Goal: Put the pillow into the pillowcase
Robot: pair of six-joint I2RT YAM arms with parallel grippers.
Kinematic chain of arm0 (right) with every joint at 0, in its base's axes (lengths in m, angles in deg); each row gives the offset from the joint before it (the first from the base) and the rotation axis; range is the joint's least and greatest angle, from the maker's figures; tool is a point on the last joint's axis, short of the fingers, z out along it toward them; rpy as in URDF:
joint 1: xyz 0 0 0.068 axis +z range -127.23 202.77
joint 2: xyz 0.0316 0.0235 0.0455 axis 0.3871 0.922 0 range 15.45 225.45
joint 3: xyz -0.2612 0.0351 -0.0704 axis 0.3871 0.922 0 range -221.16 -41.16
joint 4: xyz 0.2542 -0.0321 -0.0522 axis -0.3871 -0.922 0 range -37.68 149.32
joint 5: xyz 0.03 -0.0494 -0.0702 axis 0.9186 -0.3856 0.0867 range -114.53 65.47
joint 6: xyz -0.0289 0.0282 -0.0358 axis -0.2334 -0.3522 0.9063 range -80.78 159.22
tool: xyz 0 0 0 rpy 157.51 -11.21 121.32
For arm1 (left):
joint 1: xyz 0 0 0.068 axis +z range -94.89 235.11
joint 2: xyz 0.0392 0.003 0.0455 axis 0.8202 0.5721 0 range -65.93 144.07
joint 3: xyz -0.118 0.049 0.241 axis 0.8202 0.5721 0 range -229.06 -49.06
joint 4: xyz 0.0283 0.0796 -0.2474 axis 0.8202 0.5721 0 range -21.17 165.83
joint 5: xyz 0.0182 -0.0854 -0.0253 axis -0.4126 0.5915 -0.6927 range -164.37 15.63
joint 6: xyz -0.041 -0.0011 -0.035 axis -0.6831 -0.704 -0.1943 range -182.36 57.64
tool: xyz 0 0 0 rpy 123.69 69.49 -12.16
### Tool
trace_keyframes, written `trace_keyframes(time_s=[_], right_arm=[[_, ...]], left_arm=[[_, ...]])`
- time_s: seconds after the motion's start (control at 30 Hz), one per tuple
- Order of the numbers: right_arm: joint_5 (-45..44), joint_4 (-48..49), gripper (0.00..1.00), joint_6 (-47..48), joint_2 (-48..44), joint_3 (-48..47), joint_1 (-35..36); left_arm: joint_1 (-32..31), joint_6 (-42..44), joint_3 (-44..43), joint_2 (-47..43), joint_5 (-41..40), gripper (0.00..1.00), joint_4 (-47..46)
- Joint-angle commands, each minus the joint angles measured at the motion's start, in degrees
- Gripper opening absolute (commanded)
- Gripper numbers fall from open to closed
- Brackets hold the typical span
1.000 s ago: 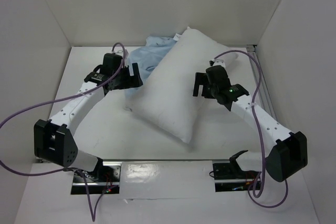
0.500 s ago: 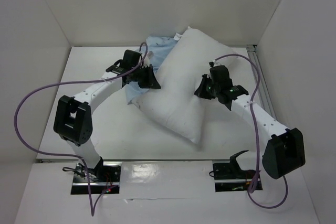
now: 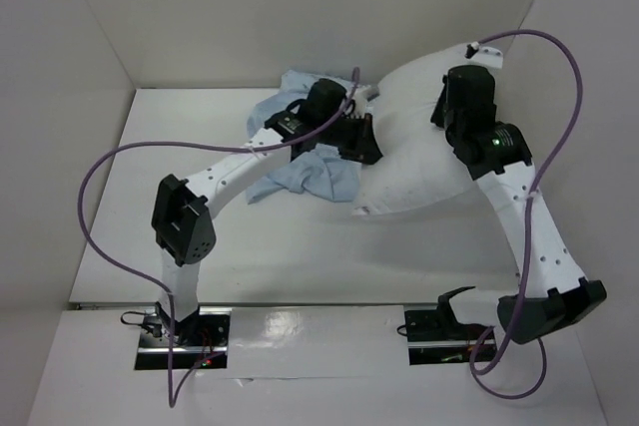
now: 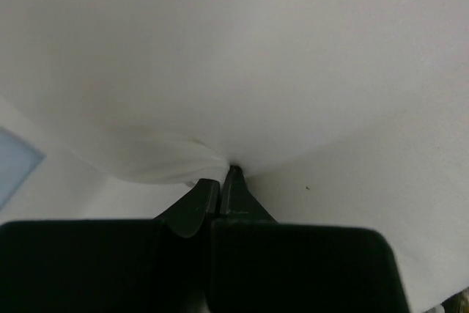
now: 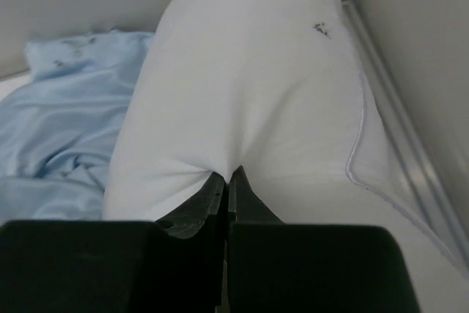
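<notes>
Pillow [image 3: 409,162] at the far right of the worktop [image 3: 190,137], gripped on two sides. Left fingers [image 4: 238,199], pressed together, pinch a fold of white fabric at the pillow's left edge. Right fingers [image 5: 245,199], likewise pressed together, pinch a fold near its far right end. Pillowcase [image 3: 300,172] lies crumpled on the worktop just left of the pillow, touching it and partly under the left arm [image 3: 225,172]. Pillow is wholly outside the pillowcase.
</notes>
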State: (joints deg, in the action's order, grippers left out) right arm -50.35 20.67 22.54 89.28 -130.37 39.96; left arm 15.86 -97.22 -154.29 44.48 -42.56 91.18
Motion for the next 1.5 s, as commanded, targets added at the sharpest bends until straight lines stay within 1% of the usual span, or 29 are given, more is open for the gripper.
trace_keyframes(time_s=[0.0, 0.07, 0.1, 0.13, 0.17, 0.23, 0.27, 0.33, 0.37, 0.4, 0.47, 0.5, 0.53, 0.57, 0.63, 0.7, 0.8, 0.83, 0.87, 0.9, 0.97, 1.03, 1.13, 1.23, 1.27, 1.33, 1.4, 1.43, 1.47], right_arm=[[-11.16, -4.32, 0.00, 1.39, -4.56, 2.95, -0.57], [-11.18, -4.32, 0.03, 0.87, -5.70, 7.45, -1.28], [-9.00, -5.02, 0.37, 0.87, -5.71, 10.60, -1.89], [-8.98, -5.64, 0.65, 0.87, -5.71, 11.68, -1.90], [-8.98, -5.64, 0.83, 0.35, -5.71, 12.30, -1.90], [-8.37, -6.35, 0.96, 0.34, -4.22, 12.30, -1.90], [-7.58, -6.35, 0.96, 0.34, -4.21, 11.26, -1.90], [-3.39, -5.39, 0.96, 0.34, -3.69, 8.89, -1.90], [-0.75, -4.60, 0.94, 0.34, -3.69, 8.36, -1.90], [2.33, -3.63, 0.91, 0.34, -3.69, 8.35, -1.90], [11.87, -0.30, 0.80, 0.34, -4.21, 9.75, -1.38], [15.16, 0.94, 0.68, -0.18, -4.21, 10.89, -0.24], [18.15, 2.25, 0.64, -0.80, -4.82, 12.38, 0.56], [22.01, 3.66, 0.58, -1.50, -4.83, 15.35, 2.91], [25.02, 4.81, 0.38, -3.17, -4.31, 18.79, 5.91], [26.09, 5.43, 0.30, -5.36, -4.30, 24.50, 11.35], [22.06, 5.43, 0.30, -10.81, -4.82, 31.62, 16.45], [22.04, 4.74, 0.32, -12.21, -4.83, 33.29, 16.47], [20.91, 4.12, 0.37, -14.93, -6.22, 35.83, 17.17], [18.38, 2.02, 0.47, -16.61, -6.23, 36.73, 17.17], [14.68, -0.44, 0.56, -19.35, -7.55, 37.44, 17.17], [8.81, -5.28, 0.58, -22.51, -7.55, 37.44, 16.56], [4.75, -7.57, 0.58, -21.11, -7.55, 32.88, 17.69], [-0.87, -9.76, 0.58, -21.80, -9.48, 27.19, 19.63], [-4.90, -11.25, 0.57, -21.81, -10.01, 25.85, 19.64], [-8.87, -12.93, 0.68, -21.81, -10.63, 22.00, 19.11], [-13.80, -15.48, 0.83, -21.81, -9.49, 19.79, 15.87], [-15.12, -16.44, 0.87, -21.81, -7.31, 18.64, 14.20], [-16.61, -17.06, 0.87, -21.81, -6.24, 17.68, 10.71]], left_arm=[[-5.57, -1.62, -5.95, 4.63, 5.19, 0.00, -5.30], [-6.20, -1.62, -5.95, 7.17, 3.96, 0.02, -3.90], [-6.20, -2.23, -5.26, 7.19, 3.96, 0.09, -3.02], [-6.20, -2.24, -5.25, 7.19, 2.13, 0.33, -1.79], [-5.06, -1.46, -4.38, 7.19, 1.16, 0.47, -0.48], [-4.00, 0.22, -1.39, 3.69, -1.56, 0.69, 2.08], [-2.95, 0.83, -0.25, 1.84, -5.23, 0.84, 2.95], [-1.81, 2.15, 3.09, -3.76, -9.38, 0.93, 5.15], [-1.10, 2.16, 4.15, -5.54, -11.49, 0.93, 6.03], [0.47, 2.16, 6.42, -7.04, -15.69, 0.87, 6.74], [2.49, 1.11, 8.28, -9.59, -19.05, 0.78, 9.19], [4.94, 1.10, 9.42, -11.69, -21.24, 0.73, 9.73], [6.18, 0.49, 12.04, -12.67, -21.96, 0.69, 9.73], [7.50, -0.21, 13.46, -13.63, -21.97, 0.69, 9.73], [11.63, -0.91, 16.88, -15.05, -22.67, 0.71, 9.73], [14.01, -1.45, 18.39, -15.75, -22.67, 0.77, 10.25], [16.13, -1.98, 20.15, -15.23, -22.67, 0.80, 10.26], [16.65, -1.98, 20.76, -15.22, -22.67, 0.82, 10.26], [16.66, -2.58, 20.77, -14.35, -22.67, 0.82, 10.78], [16.66, -2.59, 20.77, -13.56, -23.37, 0.82, 10.79], [16.66, -3.29, 21.29, -12.95, -24.61, 0.82, 11.40], [17.18, -4.00, 21.29, -11.36, -25.13, 0.83, 11.40], [16.66, -4.00, 20.07, -9.52, -23.38, 0.83, 11.40], [13.42, -3.39, 20.06, -8.81, -16.80, 0.83, 8.69], [12.19, -3.38, 20.06, -8.11, -13.13, 0.83, 6.59], [8.76, -4.16, 20.06, -6.35, -9.94, 0.83, 4.47], [5.60, -4.96, 19.54, -4.42, -7.57, 0.83, 2.97], [4.54, -5.57, 18.75, -2.41, -6.86, 0.83, 2.44], [3.40, -6.62, 18.75, -1.52, -5.89, 0.83, 1.39]])
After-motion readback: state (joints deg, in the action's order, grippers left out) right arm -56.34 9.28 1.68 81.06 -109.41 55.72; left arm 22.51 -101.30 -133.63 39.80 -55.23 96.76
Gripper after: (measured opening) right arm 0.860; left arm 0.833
